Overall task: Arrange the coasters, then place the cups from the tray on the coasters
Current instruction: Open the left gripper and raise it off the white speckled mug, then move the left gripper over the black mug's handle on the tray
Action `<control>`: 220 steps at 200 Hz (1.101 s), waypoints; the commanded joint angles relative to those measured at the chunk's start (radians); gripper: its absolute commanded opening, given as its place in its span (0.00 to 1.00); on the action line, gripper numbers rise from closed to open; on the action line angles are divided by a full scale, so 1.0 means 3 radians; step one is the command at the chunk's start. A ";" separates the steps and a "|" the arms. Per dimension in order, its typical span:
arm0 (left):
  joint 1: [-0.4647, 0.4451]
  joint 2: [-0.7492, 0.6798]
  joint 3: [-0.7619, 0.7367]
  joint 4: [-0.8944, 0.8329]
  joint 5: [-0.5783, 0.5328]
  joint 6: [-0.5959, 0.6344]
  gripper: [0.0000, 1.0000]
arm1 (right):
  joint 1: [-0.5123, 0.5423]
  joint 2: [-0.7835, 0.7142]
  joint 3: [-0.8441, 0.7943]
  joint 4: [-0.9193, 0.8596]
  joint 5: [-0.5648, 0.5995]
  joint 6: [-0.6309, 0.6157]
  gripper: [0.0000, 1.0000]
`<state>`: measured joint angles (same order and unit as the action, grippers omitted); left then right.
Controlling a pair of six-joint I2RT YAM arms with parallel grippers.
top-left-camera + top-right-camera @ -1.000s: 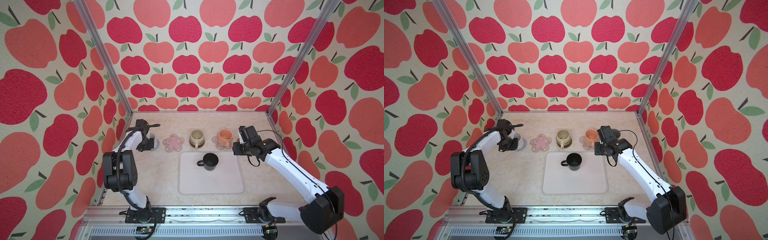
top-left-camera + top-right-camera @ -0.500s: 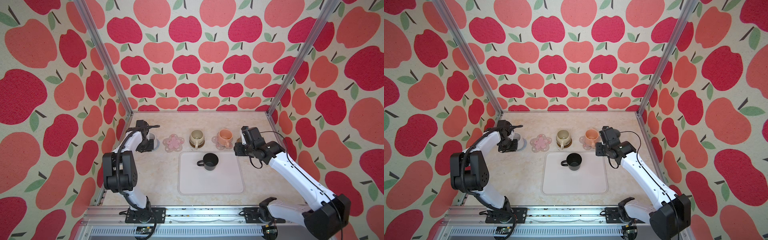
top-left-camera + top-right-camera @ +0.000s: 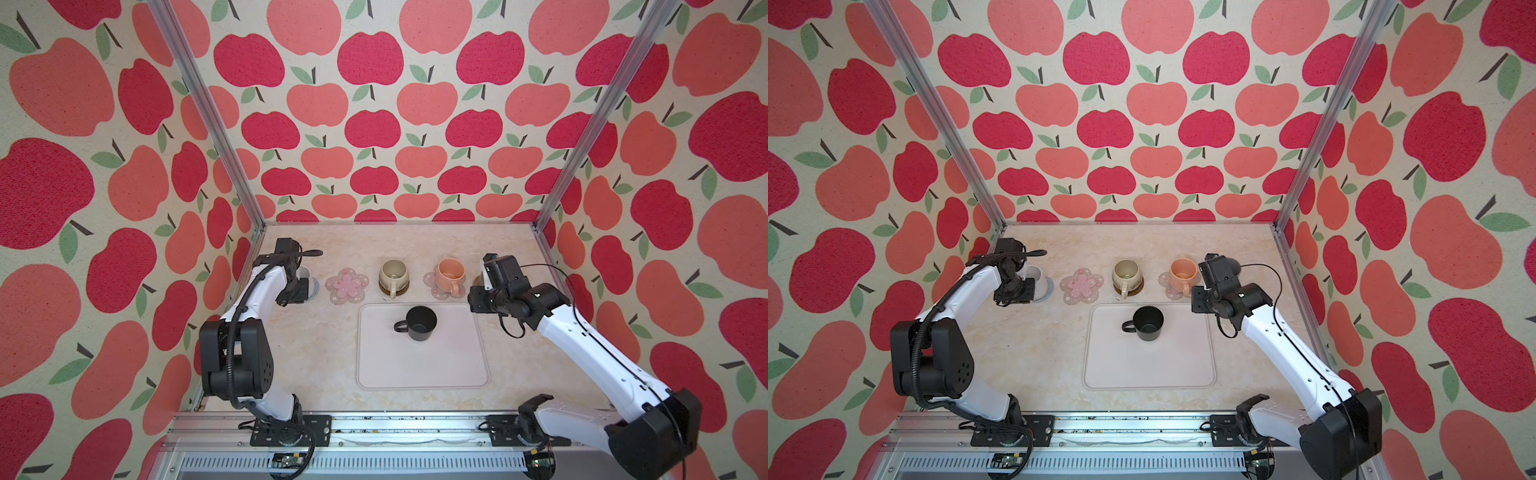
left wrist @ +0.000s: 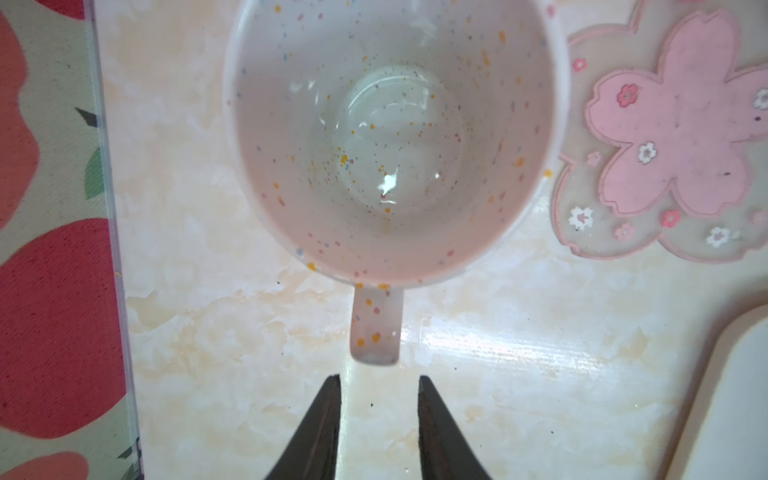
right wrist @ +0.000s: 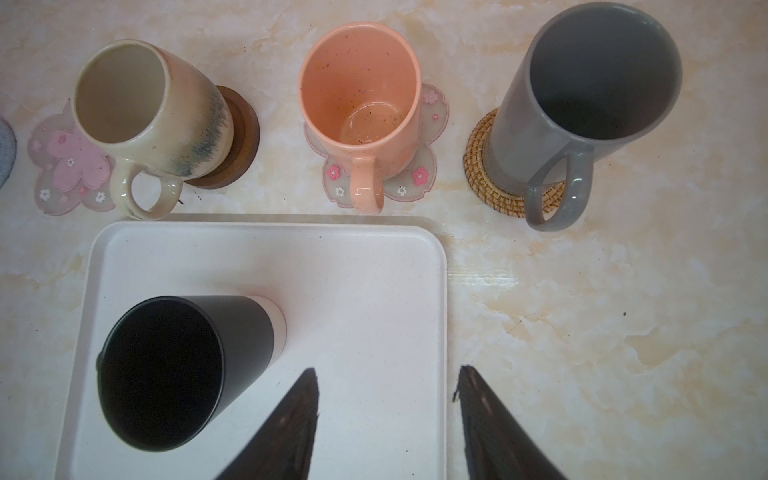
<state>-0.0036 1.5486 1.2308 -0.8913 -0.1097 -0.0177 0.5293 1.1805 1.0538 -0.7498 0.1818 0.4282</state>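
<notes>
The left fingers [image 4: 320,419] have let go of the handle of the white mug [image 4: 395,145] — slightly spread, tips just short of it. A crooked retreat could snag it and drag the mug off its grey coaster [image 3: 1050,287]. The right fingers [image 5: 291,419], spread and empty, hover by the black mug [image 5: 166,374] on the tray [image 5: 353,257] — handle turned away, easily tipped.

your marbled cream tabletop [image 3: 316,353], pale tray [image 3: 424,365] flat at the middle, row of mats behind it straight on the surface, grey crocheted coaster [image 5: 6,153] on the left end, pink flower coaster [image 3: 347,286], dark wooden coaster [image 5: 247,137], second pink flower coaster [image 5: 426,166], rattan coaster [image 5: 478,166] on the right end
</notes>
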 commanded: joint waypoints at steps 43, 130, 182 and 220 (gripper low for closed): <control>-0.0298 -0.0607 0.0087 -0.0498 -0.0074 -0.0213 0.35 | 0.0143 -0.0115 -0.0036 -0.0134 -0.0005 0.0186 0.57; -0.0984 -0.0861 -0.0331 0.0046 0.0767 -0.0796 0.32 | 0.0453 -0.0094 -0.0023 -0.0166 0.0018 0.0348 0.57; -0.1605 -0.0386 -0.0419 0.0383 0.0920 -0.1092 0.27 | 0.0608 -0.0146 -0.0120 -0.0192 0.0016 0.0439 0.57; -0.1769 -0.0100 -0.0368 0.0574 0.1071 -0.1205 0.27 | 0.0610 -0.0091 -0.0108 -0.0197 -0.0120 0.0388 0.57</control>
<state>-0.5205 1.4834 1.1152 -0.7719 0.1673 -0.3309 0.7071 1.1576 1.0245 -0.7849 0.1776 0.5339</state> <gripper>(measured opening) 0.269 0.566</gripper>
